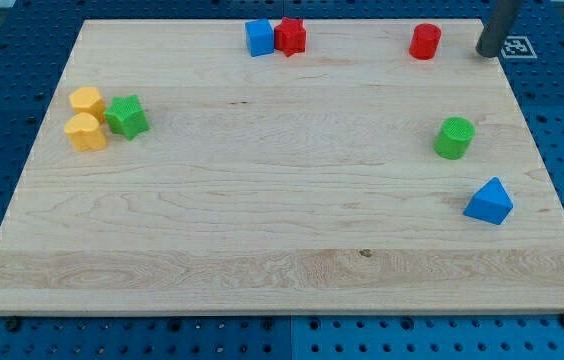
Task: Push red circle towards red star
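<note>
Rod enters from the view's top right, leaning slightly; my tip (486,53) rests on the wooden board (262,250) edge, touching no block, nothing held.

Near to far: blue triangle (489,202) at 4 o'clock, green cylinder (454,137) at 3, yellow blocks (87,119) touching green star (127,116) at 9. Far edge: red circle (425,42) just beside tip at 1, red star (290,36) touching blue cube (259,38) at 12.
</note>
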Available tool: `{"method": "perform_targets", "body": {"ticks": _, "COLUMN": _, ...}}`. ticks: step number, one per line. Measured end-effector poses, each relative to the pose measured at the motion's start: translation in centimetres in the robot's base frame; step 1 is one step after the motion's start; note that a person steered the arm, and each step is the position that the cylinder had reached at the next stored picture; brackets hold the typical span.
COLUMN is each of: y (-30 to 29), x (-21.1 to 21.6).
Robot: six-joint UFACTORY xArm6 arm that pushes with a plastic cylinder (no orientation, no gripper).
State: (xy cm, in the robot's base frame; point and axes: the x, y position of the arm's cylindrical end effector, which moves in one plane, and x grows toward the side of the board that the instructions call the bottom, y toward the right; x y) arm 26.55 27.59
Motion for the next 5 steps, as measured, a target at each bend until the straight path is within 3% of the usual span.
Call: {"method": "perform_targets", "body": {"ticks": 5, "y": -4.8, "x": -1.7}}
